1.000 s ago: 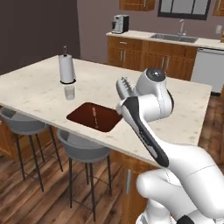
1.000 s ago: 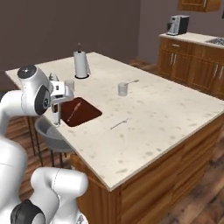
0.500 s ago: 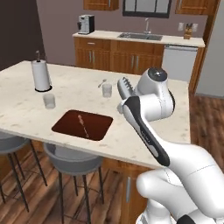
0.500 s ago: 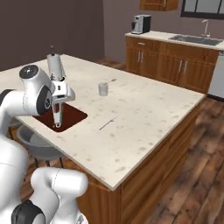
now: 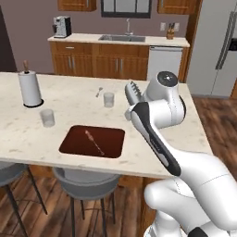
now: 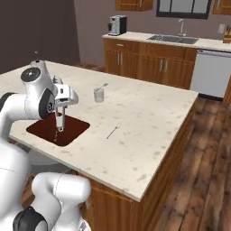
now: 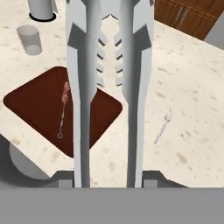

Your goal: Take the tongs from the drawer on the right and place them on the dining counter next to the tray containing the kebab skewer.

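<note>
Your hand view shows what the base views hide: the end effector [image 7: 108, 177] empty, its scalloped fingers pointing out over the table [image 7: 192, 100]. Below and left of them lies the tray [image 7: 94, 116] with the kebab skewer [image 7: 64, 109]. A small metal utensil [image 7: 162, 128] lies to the right on bare stone, a glass [image 7: 29, 38] beyond the tray.

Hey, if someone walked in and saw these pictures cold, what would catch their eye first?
Probably the long silver fingers of the robot's empty gripper, dominating the hand view and hanging above the beige dining counter. Next, the dark reddish-brown tray near the counter's front edge, with the kebab skewer lying in it. Farther back on the counter stand a paper towel roll and two clear glasses.
</note>
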